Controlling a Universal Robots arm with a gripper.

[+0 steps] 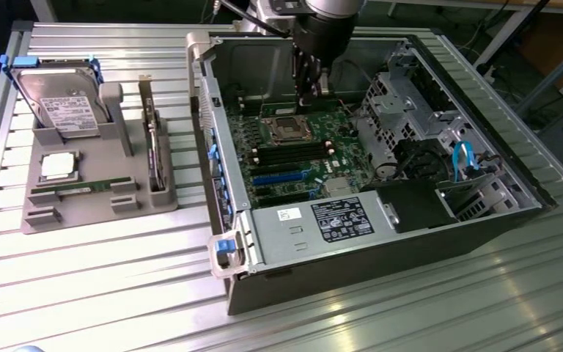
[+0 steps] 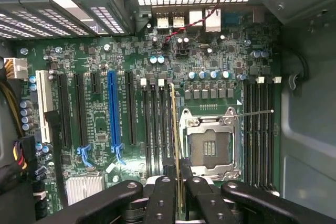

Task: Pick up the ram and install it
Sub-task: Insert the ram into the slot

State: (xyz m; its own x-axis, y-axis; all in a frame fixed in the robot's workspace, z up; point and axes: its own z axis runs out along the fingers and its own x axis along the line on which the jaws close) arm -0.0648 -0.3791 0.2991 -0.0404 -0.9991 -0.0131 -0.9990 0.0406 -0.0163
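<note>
slatted metal table (image 1: 86,293) holds a grey tray (image 1: 96,207) with a hard drive (image 1: 61,103), left of the open computer case (image 1: 380,249) in the exterior view. inside the case the gripper (image 2: 178,179) pinches the ram (image 2: 175,129) edge-on over the memory slots (image 2: 155,129), beside the processor socket (image 2: 210,148).

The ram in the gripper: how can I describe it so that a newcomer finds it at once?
Look inside the open computer case, above the green motherboard. There the gripper holds the ram, a thin stick seen edge-on over the black memory slots, unlike the square processor socket.
</note>
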